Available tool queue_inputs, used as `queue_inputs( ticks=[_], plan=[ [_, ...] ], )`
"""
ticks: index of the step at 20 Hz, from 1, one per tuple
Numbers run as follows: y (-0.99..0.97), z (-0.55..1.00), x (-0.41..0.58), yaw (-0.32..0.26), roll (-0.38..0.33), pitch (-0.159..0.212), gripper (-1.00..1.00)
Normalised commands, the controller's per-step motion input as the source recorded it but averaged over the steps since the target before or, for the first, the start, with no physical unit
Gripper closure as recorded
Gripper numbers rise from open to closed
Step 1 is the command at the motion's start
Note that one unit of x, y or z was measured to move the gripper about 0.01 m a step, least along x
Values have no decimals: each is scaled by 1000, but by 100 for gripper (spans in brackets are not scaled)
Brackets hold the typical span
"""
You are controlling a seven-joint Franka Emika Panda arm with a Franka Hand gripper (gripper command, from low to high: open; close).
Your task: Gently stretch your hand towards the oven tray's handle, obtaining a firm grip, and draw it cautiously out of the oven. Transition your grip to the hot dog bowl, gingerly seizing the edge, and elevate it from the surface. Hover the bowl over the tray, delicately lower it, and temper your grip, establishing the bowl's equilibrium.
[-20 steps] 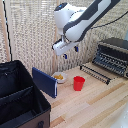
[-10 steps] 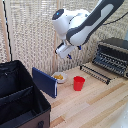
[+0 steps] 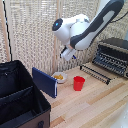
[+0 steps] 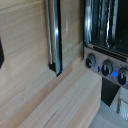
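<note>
Hovering above the red cup [image 3: 79, 83], gripper open and empty, oven [image 3: 113, 55] door [image 3: 95, 73] down beside it, hot dog bowl [image 3: 59, 77] near the cup.

Boxy black-and-dark-grey countertop toaster oven [image 3: 114, 54] with silvery trim: sits upright on the wooden tabletop, door dropped open and lying flat in front of it. Wrist view shows round knobs along its front panel.

Flat dark slatted metal oven tray [image 3: 111, 61]: inside the oven's cavity, ribs visible through the opening.

Small round white hot dog bowl [image 3: 59, 77] with orange-yellow food: upright on the tabletop, well apart from the oven, towards the exterior view's left of it.
</note>
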Motion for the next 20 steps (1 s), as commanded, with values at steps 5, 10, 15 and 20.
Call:
queue_inputs(
  ticks=[5,10,15,20],
  plan=[
    [-395,-103,214,80,-251,0,-100],
    [-425,-193,137,58,-242,0,-100],
    [-503,-149,83,32,-222,0,-100],
    [-671,-118,149,12,-141,0,-100]
  ],
)
